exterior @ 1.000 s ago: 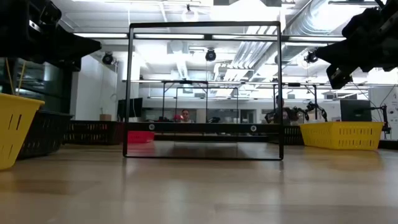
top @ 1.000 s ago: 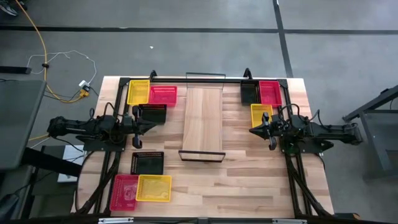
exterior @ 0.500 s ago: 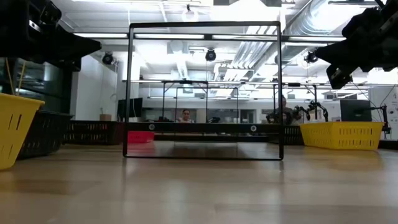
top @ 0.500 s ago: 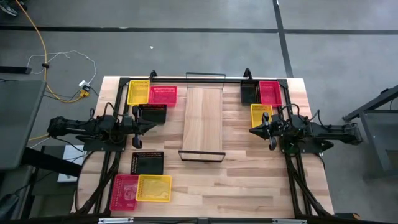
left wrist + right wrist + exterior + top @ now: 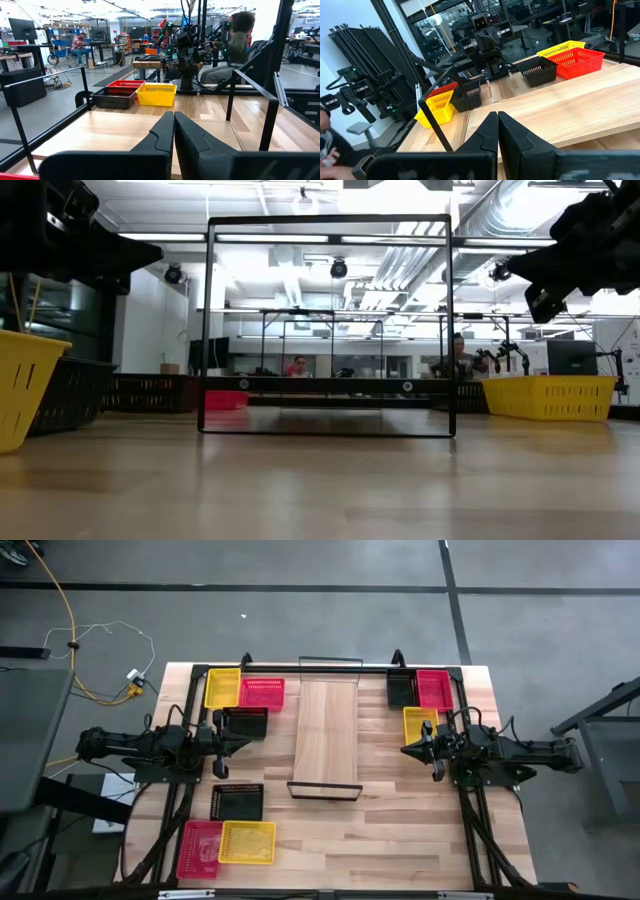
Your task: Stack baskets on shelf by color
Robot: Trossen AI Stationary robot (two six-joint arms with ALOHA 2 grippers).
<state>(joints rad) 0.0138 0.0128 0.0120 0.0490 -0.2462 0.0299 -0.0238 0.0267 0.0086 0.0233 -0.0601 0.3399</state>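
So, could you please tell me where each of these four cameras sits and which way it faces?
High view: above the table, looking straight down on the shelf, left gripper and right gripper.
Low view: at tabletop height, facing through the shelf's wire frame into the room; both arms show at the top corners.
Left wrist view: on the left arm, looking across the shelf at the right arm; its shut fingers show.
Right wrist view: the mirror, past shut fingers.
Both wrist views share the shelf.
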